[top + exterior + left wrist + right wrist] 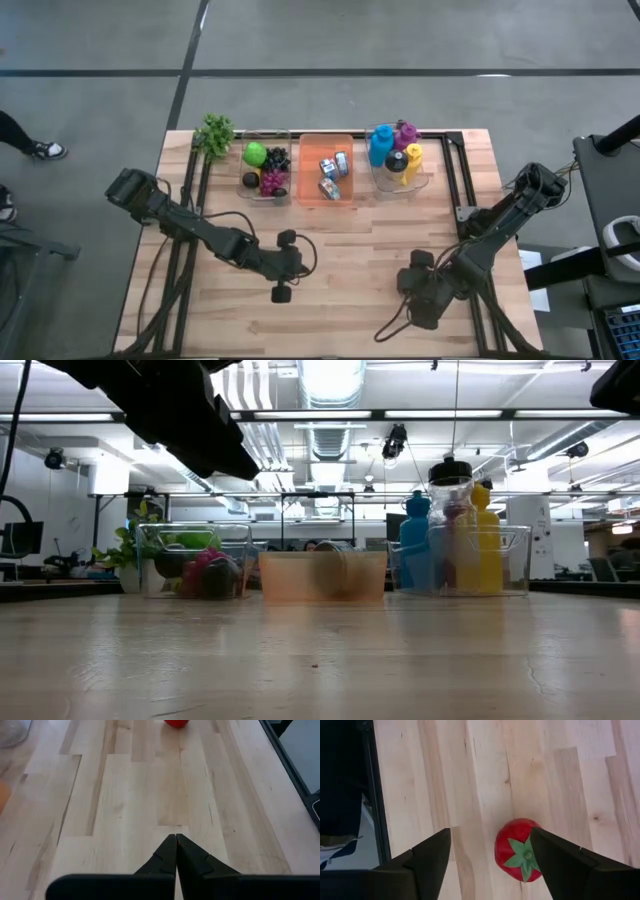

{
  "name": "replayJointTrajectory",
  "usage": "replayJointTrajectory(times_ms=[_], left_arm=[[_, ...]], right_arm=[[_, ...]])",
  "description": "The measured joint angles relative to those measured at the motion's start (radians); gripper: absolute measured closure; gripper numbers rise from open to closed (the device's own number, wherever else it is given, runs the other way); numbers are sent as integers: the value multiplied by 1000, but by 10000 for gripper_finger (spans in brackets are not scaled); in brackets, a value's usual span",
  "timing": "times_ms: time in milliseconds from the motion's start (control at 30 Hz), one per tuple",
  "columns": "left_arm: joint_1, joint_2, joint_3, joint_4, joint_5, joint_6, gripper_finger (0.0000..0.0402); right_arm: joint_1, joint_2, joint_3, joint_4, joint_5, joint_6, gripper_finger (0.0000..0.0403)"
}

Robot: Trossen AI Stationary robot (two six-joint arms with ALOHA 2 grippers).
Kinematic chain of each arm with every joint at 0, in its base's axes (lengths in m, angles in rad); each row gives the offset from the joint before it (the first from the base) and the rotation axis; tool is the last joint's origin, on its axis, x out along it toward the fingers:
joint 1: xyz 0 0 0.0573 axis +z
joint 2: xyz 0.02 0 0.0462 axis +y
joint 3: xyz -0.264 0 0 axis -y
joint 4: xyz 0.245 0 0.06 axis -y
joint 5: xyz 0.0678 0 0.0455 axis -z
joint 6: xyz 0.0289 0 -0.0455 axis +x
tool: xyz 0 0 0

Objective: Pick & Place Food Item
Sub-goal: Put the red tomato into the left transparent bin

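A pale wooden table [340, 250] stands on a grey floor, with a lit workshop ceiling showing behind it in the low view. Along the upper middle of the high view sit three containers: a clear bin [265, 168] of fruit to the left, an orange bin [326, 170] holding cans in the centre, and a clear bin [400, 165] of coloured bottles to the right, with a green leafy sprig [214, 133] at the table's upper left corner. The left gripper [176, 851] is raised above the table in the lower centre-left of the high view, its fingers pressed together with nothing between them. The right gripper [490, 855] is at the lower right of the high view, its fingers spread wide and holding nothing. A red tomato [519, 850] with a green stalk lies on the wood by those fingers; whether it touches one of them cannot be told. The same tomato shows at the top centre of the left wrist view.
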Motion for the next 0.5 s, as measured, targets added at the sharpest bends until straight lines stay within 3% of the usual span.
replayJointTrajectory(times_ms=[233,500], left_arm=[[0,0,0,0,0,-5,394],[0,0,0,0,0,-5,394]], right_arm=[[0,0,0,-7,-20,2,89],[-8,0,-38,-115,-19,122,47]])
